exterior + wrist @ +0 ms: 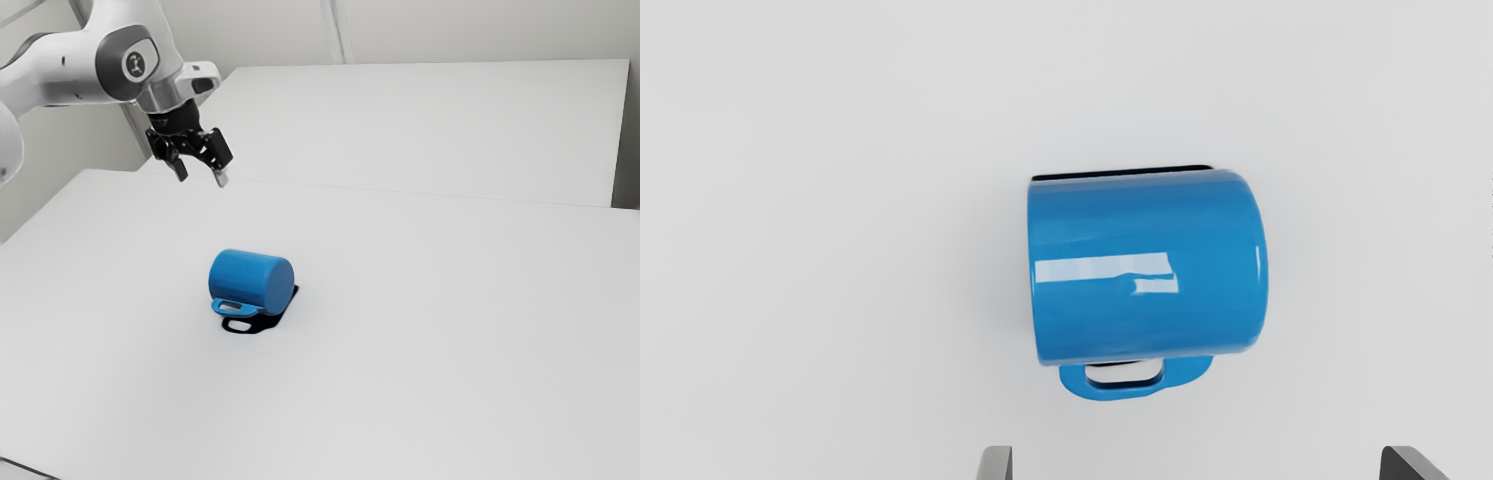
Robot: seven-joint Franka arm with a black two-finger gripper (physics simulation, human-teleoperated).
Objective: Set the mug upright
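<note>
White tabletop (430,340) is occupied by a blue mug (243,280), tipped on its side, handle (1073,385) facing the gripper (201,177). Fingers are held spread apart, well clear of the mug

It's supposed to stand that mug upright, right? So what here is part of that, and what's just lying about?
Part of the job:
- blue mug, on its side
- open gripper, apart from the mug
- table, under the mug

Not part of it:
- white panel beyond the table
- thin dark strip; I can't tell what it is
</note>
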